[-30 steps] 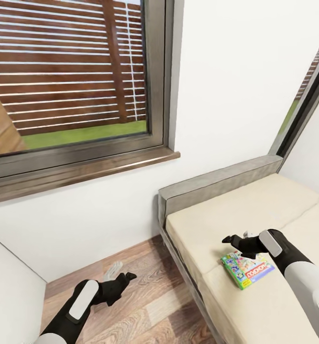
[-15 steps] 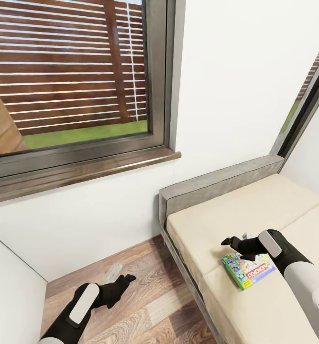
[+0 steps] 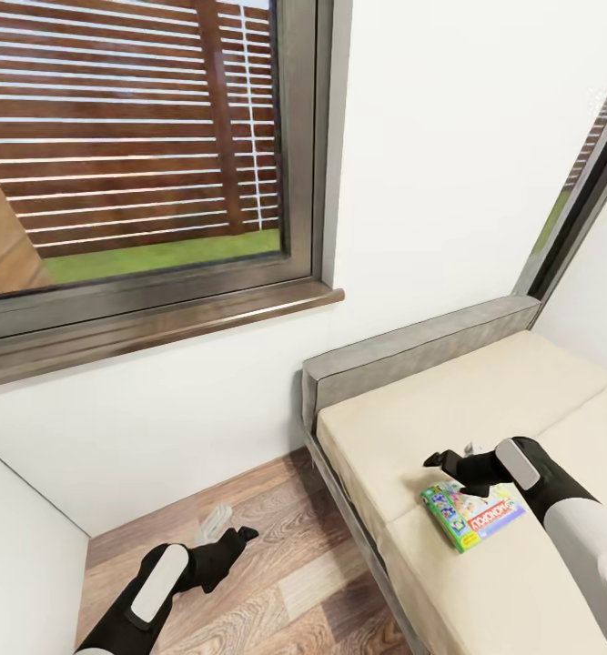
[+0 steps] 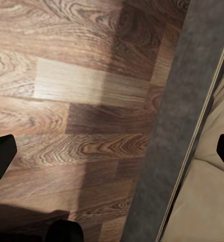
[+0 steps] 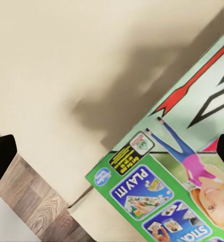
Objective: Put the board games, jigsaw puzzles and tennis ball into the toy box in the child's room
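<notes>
A green-edged Monopoly board game (image 3: pixel 476 517) lies flat on the beige sheet of the bed (image 3: pixel 485 391), near its floor-side edge. My right gripper (image 3: pixel 444 460) hovers open just over the box's far corner. In the right wrist view the box (image 5: pixel 177 186) fills one side, the sheet (image 5: pixel 66 60) lies beyond it, and the right gripper (image 5: pixel 113 156) has its fingertips spread to both edges of the picture. My left gripper (image 3: pixel 239 535) hangs open and empty over the wood floor beside the bed. The left wrist view shows the left gripper (image 4: pixel 113 156) above the planks. The toy box and table are out of view.
A grey headboard (image 3: pixel 412 350) stands against the white wall. The bed's dark frame (image 4: pixel 177 126) borders the wood-plank floor (image 4: pixel 66 101). A large dark-framed window (image 3: pixel 130 136) with a deep sill (image 3: pixel 157 327) is at the left. A white panel (image 3: pixel 21 564) stands at the lower left.
The head view has barely changed, and about as much of the white panel shows. My left arm has sunk a little. The right gripper has stayed over the box's corner.
</notes>
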